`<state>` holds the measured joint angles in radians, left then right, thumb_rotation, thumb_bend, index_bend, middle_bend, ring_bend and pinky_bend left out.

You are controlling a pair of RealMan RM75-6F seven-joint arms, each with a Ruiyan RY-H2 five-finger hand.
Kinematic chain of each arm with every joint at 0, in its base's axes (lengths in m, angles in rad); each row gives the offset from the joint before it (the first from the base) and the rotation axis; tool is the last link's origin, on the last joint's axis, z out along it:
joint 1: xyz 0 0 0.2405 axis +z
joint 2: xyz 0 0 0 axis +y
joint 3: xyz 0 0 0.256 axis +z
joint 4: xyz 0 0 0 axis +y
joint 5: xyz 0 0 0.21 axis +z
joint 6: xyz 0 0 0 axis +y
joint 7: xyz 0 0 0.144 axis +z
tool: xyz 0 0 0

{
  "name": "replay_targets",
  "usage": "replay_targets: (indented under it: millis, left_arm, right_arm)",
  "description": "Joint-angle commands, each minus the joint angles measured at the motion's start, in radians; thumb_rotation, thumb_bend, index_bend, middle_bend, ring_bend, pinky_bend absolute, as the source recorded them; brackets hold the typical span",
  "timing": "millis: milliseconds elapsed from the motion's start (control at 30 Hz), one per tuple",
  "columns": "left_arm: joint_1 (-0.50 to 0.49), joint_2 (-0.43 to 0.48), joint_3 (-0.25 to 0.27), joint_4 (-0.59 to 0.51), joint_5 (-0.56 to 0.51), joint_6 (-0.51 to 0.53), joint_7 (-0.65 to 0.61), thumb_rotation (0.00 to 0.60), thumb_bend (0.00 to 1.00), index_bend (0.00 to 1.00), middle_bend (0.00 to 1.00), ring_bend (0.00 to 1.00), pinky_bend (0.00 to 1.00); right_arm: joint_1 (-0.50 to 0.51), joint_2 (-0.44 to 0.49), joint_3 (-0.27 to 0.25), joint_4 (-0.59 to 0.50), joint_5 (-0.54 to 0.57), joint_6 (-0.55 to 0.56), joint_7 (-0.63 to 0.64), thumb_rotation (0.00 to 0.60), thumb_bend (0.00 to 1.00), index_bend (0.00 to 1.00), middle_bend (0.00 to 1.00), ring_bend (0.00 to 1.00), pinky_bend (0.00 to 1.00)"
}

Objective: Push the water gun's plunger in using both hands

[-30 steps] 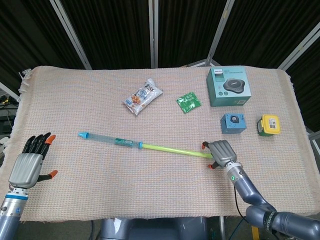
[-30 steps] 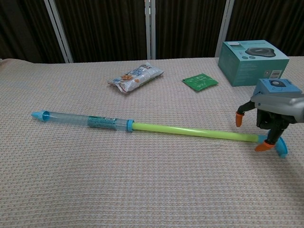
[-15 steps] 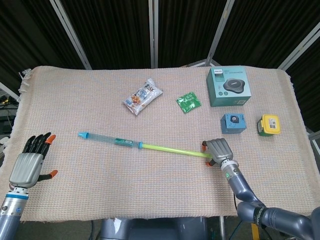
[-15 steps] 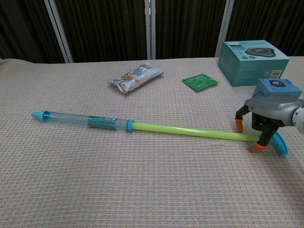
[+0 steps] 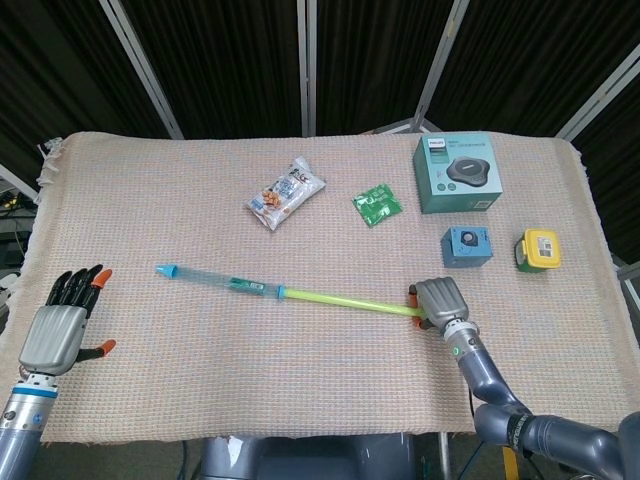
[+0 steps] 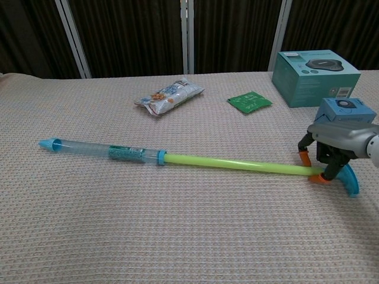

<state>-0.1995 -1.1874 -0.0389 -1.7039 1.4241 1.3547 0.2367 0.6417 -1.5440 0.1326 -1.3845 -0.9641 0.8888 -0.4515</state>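
The water gun lies across the middle of the table, its clear barrel (image 5: 220,281) and blue tip (image 5: 166,269) pointing left. Its yellow-green plunger rod (image 5: 345,300) is drawn far out to the right. In the chest view the rod (image 6: 237,164) ends in a blue handle (image 6: 350,180). My right hand (image 5: 440,299) sits over that end, and its orange fingertips (image 6: 323,176) pinch the rod just before the handle. My left hand (image 5: 60,326) hovers open at the table's front left edge, well away from the barrel. It does not show in the chest view.
A snack packet (image 5: 286,193) and a green sachet (image 5: 377,203) lie behind the gun. A teal box (image 5: 456,173), a small blue box (image 5: 466,246) and a yellow-green device (image 5: 538,249) stand at the back right, close behind my right hand.
My right hand's fingers have drawn in from either side of the rod's end and now pinch it. The left hand has not moved.
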Motion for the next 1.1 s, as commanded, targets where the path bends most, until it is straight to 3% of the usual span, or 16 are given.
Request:
replay_targets:
  millis: [33, 433, 533, 600, 667, 767, 933, 1100]
  left_arm:
    - [-0.008, -0.006, -0.002, 0.004, -0.007, -0.013, 0.009, 0.600, 0.00, 0.00, 0.00, 0.00, 0.00]
    - [-0.137, -0.059, -0.054, 0.062, -0.053, -0.170, 0.069, 0.600, 0.00, 0.00, 0.00, 0.00, 0.00]
    - [-0.184, -0.095, -0.071, 0.110, -0.057, -0.224, 0.051, 0.600, 0.00, 0.00, 0.09, 0.04, 0.01]
    - [-0.225, -0.129, -0.081, 0.162, -0.045, -0.263, 0.028, 0.600, 0.00, 0.01, 0.23, 0.16, 0.07]
    - [-0.256, -0.162, -0.088, 0.214, -0.026, -0.282, 0.007, 0.600, 0.01, 0.06, 0.41, 0.35, 0.20]
    - [-0.305, -0.223, -0.092, 0.312, 0.026, -0.295, -0.050, 0.600, 0.01, 0.15, 0.59, 0.53, 0.41]
    - [-0.369, -0.298, -0.090, 0.438, 0.054, -0.346, -0.135, 0.600, 0.01, 0.22, 0.75, 0.70, 0.71]
    - [-0.413, -0.369, -0.097, 0.548, 0.063, -0.363, -0.172, 0.600, 0.01, 0.31, 0.87, 0.83, 0.95]
  right_arm:
    - [0.000, 0.005, -0.004, -0.012, -0.013, 0.004, 0.010, 0.600, 0.35, 0.69, 1.00, 1.00, 1.00]
    - [0.012, 0.055, -0.003, -0.089, -0.003, 0.026, -0.019, 0.600, 0.43, 0.70, 1.00, 1.00, 1.00]
    - [0.015, 0.064, -0.001, -0.099, 0.008, 0.028, -0.024, 0.600, 0.44, 0.70, 1.00, 1.00, 1.00]
    - [0.017, 0.070, -0.002, -0.104, 0.011, 0.030, -0.028, 0.600, 0.44, 0.70, 1.00, 1.00, 1.00]
    - [0.018, 0.074, -0.002, -0.108, 0.015, 0.032, -0.029, 0.600, 0.44, 0.70, 1.00, 1.00, 1.00]
    - [0.020, 0.081, -0.001, -0.111, 0.022, 0.034, -0.026, 0.600, 0.44, 0.70, 1.00, 1.00, 1.00]
    - [0.020, 0.085, -0.003, -0.105, 0.031, 0.034, -0.020, 0.600, 0.44, 0.70, 1.00, 1.00, 1.00]
    - [0.020, 0.089, -0.008, -0.103, 0.034, 0.035, -0.021, 0.600, 0.44, 0.71, 1.00, 1.00, 1.00]
